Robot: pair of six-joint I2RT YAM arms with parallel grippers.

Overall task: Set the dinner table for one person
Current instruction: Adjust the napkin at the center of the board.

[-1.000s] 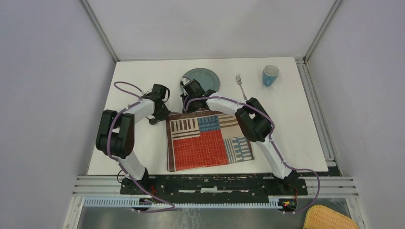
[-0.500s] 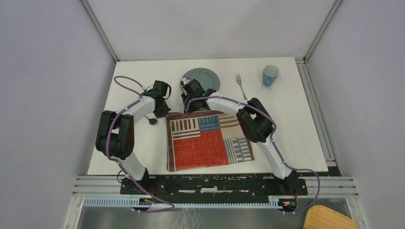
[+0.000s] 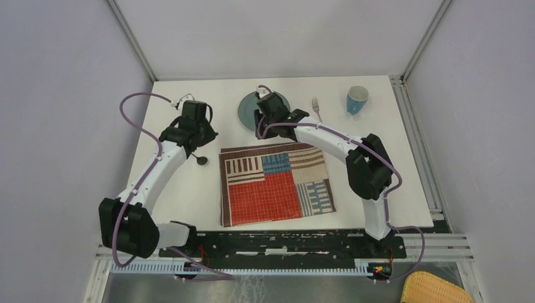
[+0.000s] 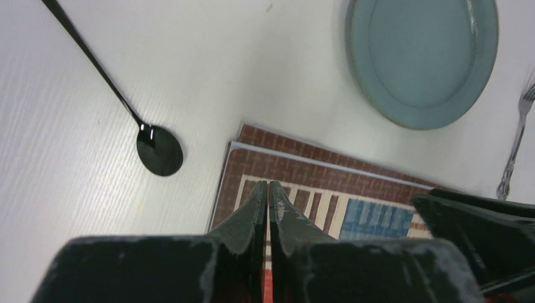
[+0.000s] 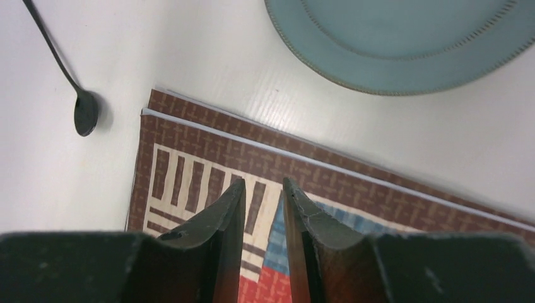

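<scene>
Dinner table, flat white rectangle, smooth matte top, metal rails at edges

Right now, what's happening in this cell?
Two arms are setting a place on the dinner table, and neither holds anything. The left gripper hovers shut over the far left corner of the striped placemat. The right gripper hovers slightly open over its far edge, near the teal plate. The plate, fork and blue cup sit along the far side, off the placemat. A black spoon lies to its left.
</scene>
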